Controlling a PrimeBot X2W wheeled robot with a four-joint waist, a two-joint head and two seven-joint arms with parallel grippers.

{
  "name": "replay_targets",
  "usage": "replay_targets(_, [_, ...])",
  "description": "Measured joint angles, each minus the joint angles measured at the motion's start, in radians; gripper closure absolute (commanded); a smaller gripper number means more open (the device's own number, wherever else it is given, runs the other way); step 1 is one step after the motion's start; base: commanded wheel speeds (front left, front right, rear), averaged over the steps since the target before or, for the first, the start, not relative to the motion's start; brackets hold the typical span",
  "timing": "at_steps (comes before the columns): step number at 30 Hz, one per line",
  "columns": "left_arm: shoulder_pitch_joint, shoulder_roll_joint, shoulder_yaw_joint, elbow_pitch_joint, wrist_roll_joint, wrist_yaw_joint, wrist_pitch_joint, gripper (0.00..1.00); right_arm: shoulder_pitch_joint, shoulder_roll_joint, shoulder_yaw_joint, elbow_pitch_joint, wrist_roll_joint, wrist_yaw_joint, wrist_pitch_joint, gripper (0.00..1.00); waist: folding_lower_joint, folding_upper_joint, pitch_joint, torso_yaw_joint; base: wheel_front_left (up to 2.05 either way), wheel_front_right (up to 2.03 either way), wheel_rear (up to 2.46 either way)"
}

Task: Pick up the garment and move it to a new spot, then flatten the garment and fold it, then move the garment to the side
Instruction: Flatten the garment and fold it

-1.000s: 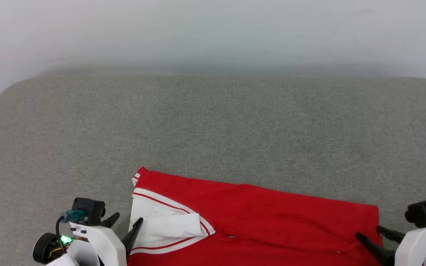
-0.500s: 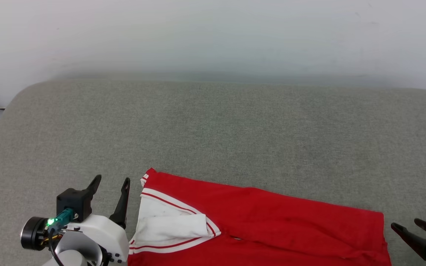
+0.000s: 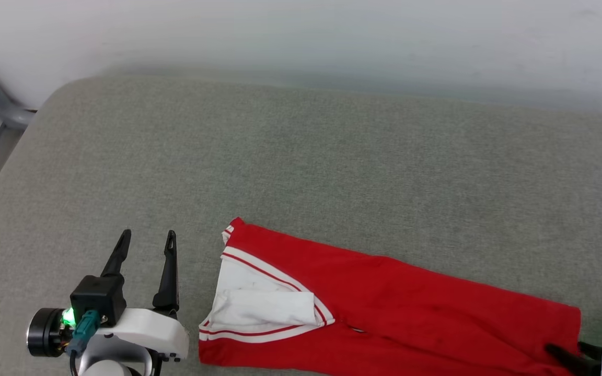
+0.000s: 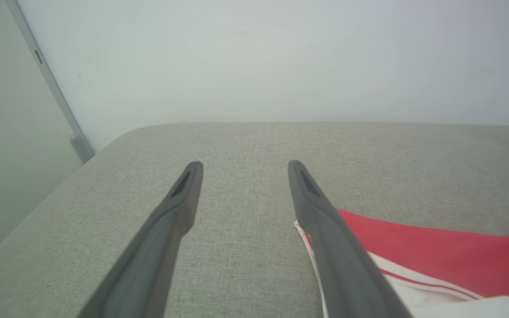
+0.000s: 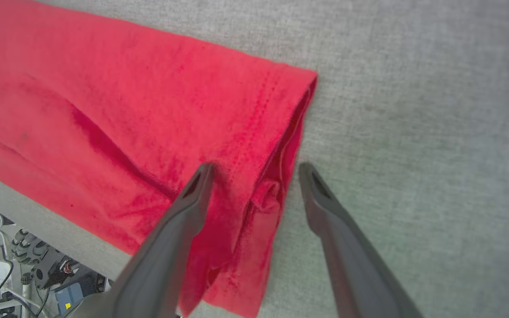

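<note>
Your open left tool (image 3: 147, 233) has quit the garment (image 3: 411, 303); your open right tool (image 5: 255, 167) straddles its hem (image 5: 301, 115), regrasp pending.

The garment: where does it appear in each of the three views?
Head view: garment lies along the bottom, centre to right.
Left wrist view: lower right, past one finger of the left hand.
Right wrist view: upper left to centre, hem between the fingers of the right hand.
Shared landmark: the grey cushion under it.
</note>
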Motion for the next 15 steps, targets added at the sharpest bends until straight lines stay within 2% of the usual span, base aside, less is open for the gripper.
replay_targets(9, [0.063, -0.144, 0.119, 0.003, 0.193, -0.069, 0.000, 0.00, -0.009, 0.027, 0.044, 0.016, 0.043, -0.002, -0.019, 0.00, -0.0001, 0.0000, 0.029, 0.033, 0.00, 0.00, 0.00])
replay_targets(15, [0.091, -0.220, 0.190, 0.011, 0.273, -0.113, 0.000, 0.00, -0.024, 0.028, 0.098, 0.015, 0.049, -0.003, -0.046, 0.00, -0.0001, 0.0000, 0.030, 0.034, 0.00, 0.00, 0.00])
